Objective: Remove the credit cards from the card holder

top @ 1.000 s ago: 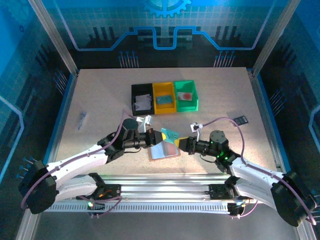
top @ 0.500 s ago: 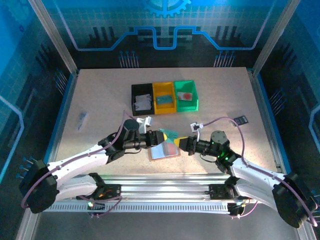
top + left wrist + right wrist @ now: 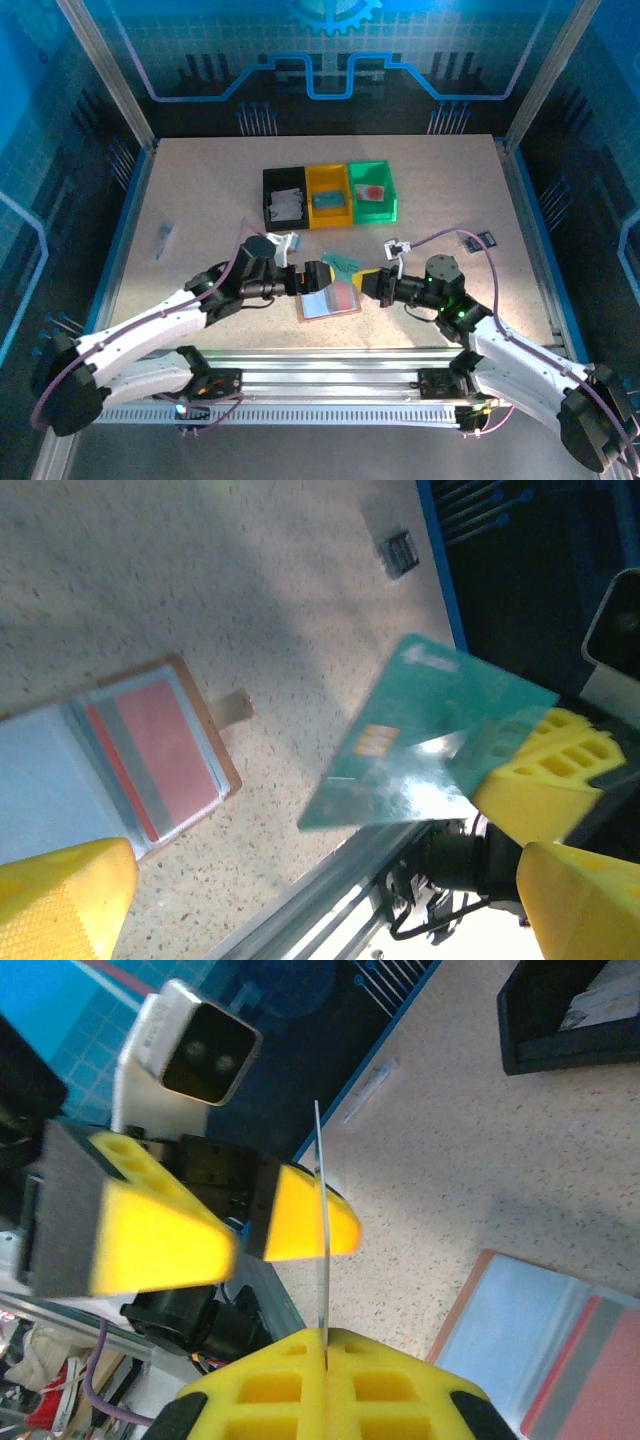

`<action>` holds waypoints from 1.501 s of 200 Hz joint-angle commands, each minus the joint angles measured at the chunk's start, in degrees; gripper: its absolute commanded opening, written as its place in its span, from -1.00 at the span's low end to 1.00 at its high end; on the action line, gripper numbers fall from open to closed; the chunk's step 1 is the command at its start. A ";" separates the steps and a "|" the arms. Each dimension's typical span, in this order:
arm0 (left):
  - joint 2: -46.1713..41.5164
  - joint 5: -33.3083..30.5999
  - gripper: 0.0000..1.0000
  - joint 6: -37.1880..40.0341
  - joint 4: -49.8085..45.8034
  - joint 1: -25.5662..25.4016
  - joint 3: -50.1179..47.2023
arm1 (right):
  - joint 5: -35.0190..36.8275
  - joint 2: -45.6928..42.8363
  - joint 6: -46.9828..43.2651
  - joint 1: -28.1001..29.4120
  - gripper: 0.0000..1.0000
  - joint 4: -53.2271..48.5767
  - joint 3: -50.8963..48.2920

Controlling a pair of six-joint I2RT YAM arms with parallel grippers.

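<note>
Top external view: the speckled bench [image 3: 200, 180] is the biggest thing in here. The left arm [image 3: 170, 322] and the right arm [image 3: 515, 350] reach in from its near edge and bend toward each other until they nearly meet at the middle front.

Further back three bins stand in a touching row: a black bin [image 3: 268, 200], a yellow bin [image 3: 329, 223] and a green bin [image 3: 375, 213]. Each has something flat lying in it, too small for me to make out.

The card holder [image 3: 328, 302] lies open and flat on the bench, just nearer the edge than the two hands. In the left wrist view its pale blue clear pockets face up, with a reddish card [image 3: 165, 745] tucked into one and a small strap tab [image 3: 233, 706] poking from its side.

Just beyond the holder, the teal credit card [image 3: 345, 265] is up in the air, tilted. The right hand [image 3: 366, 282] pinches one end of it between closed yellow fingers, and from the right wrist the card stands edge-on out of that grip. The left hand [image 3: 322, 272] sits close by with its fingers spread wide, gripping nothing.

A small dark object [image 3: 482, 239] lies well off to the right, and a small greyish object [image 3: 163, 241] well off to the left.
</note>
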 commanded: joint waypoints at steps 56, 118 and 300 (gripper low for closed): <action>0.10 -15.84 0.99 18.01 -33.04 6.72 20.25 | -1.35 2.71 -11.21 -6.65 -1.00 -26.21 15.29; -2.52 -32.23 0.98 24.58 -34.28 7.39 16.10 | 2.52 16.77 -16.19 -7.97 -1.00 -42.83 34.48; -3.10 -33.02 0.98 26.45 -29.33 7.59 10.11 | 7.27 67.29 -22.12 -12.17 -1.00 -62.49 82.81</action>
